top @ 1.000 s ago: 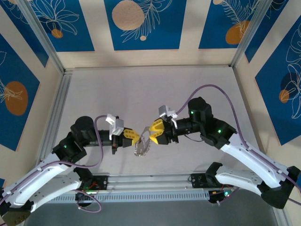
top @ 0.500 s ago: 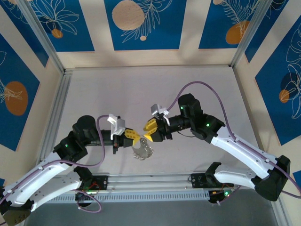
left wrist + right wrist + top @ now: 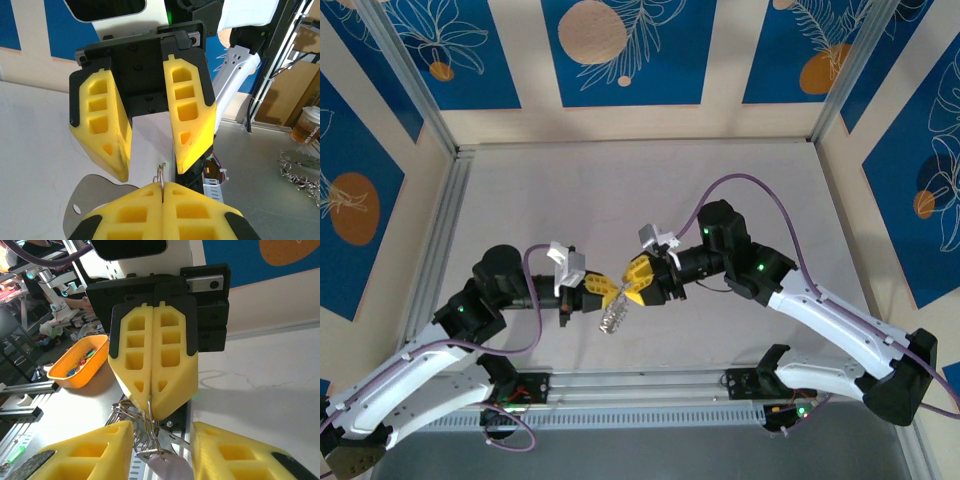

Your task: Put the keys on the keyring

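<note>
- First, at the near edge, the rail (image 3: pixel 650 385) carries both arm bases. The arms bend inward so that the grippers meet nose to nose high over the middle of the table (image 3: pixel 620 190).
- The left gripper (image 3: pixel 150 411) has its yellow fingers pressed flat together on the top of the keyring (image 3: pixel 148 429), pinching the thin wire edge-on. This is probably meant to hold the loop raised and steady, giving the other arm a fixed target.
- Just below that pinch the keyring hangs clear of the table. The keys (image 3: pixel 611 322) bunch along it as a pale dangling cluster, so their weight keeps the loop hanging straight down.
- The right gripper (image 3: pixel 151 170) faces the left one with its jaws partly open. One finger stands on each side of the left fingertips and the wire.
- It looks placed to close on the ring, or on a key, right beside the pinch, which suits feeding a piece round the wire.
- The wire is thin and smooth-looking, so a grip that lands off-centre could twist it out of the left fingers.
- Farther back lie bare tabletop and the blue patterned wall (image 3: pixel 620 50).
</note>
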You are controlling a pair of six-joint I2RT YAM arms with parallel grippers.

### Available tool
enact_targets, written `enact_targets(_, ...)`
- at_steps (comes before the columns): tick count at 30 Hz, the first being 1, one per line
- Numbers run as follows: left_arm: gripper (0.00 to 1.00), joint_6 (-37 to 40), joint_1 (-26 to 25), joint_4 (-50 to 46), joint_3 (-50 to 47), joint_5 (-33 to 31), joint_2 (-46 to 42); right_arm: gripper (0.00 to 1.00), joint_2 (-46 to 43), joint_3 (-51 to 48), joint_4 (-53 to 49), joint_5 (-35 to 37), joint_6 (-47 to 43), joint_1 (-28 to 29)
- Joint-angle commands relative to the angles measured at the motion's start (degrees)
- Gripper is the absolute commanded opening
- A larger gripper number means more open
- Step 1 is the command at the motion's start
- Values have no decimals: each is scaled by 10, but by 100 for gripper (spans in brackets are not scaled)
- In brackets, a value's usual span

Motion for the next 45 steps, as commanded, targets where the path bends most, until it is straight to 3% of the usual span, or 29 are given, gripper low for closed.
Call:
enact_targets(1,0,0,-1,42,20,19,-7,32,-1,-3,18,-13,2,6)
enact_targets(7,0,-11,-1,71,10,21,-5,29,5,-4,22,-15,3,12)
enact_targets(16,0,-17,-1,88,4,12,-4,0,0,-1,15,18,-7,14)
enact_targets(23,1,16,-1,10,21,-35,-2,0,-26,40,-66,124,-31,11)
enact_targets(26,21,39,-1,-48,38,-60,3,0,-16,75,-128,161,-38,12)
enact_targets(29,34,56,-1,-106,55,-94,4,0,0,107,-185,190,-54,17)
enact_targets(33,36,72,-1,-162,72,-124,-8,0,40,163,-267,247,-85,33)
enact_targets(38,37,85,-1,-196,90,-138,-14,0,123,268,-403,259,-108,57)
enact_targets(45,37,93,-1,-196,98,-122,0,0,172,345,-481,264,-123,87)
